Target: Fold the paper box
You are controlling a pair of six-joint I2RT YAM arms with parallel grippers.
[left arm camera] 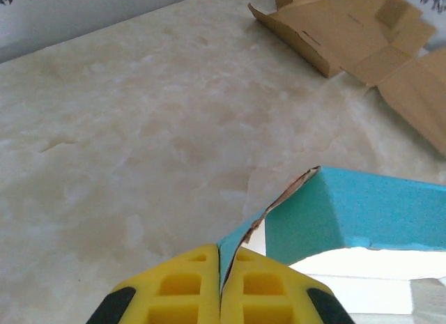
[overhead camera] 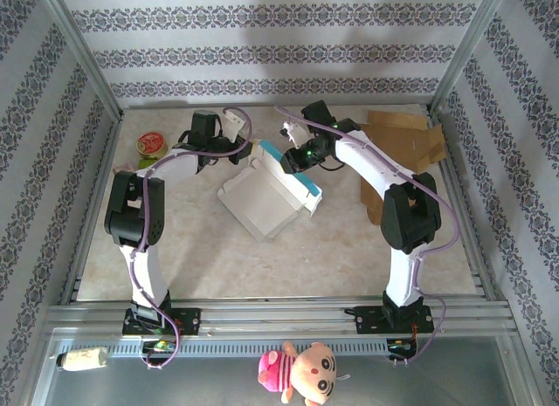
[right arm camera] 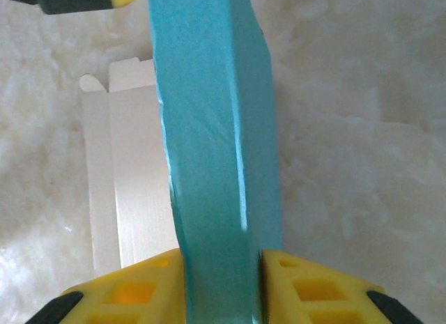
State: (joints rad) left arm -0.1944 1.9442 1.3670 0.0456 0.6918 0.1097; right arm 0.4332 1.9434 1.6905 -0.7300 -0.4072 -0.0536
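Observation:
The paper box, white inside and teal outside, lies partly unfolded mid-table. My left gripper is at its far left corner, and in the left wrist view the gripper is shut on a thin teal flap with a torn edge, the box's teal wall just beyond. My right gripper is at the box's far right side. In the right wrist view its yellow fingers press both faces of an upright teal wall, the gripper shut on it. The white inner panel lies to the left.
A flattened brown cardboard box lies at the back right, also in the left wrist view as brown cardboard. A round red-and-green tin sits at the back left. A plush toy lies below the table's near rail.

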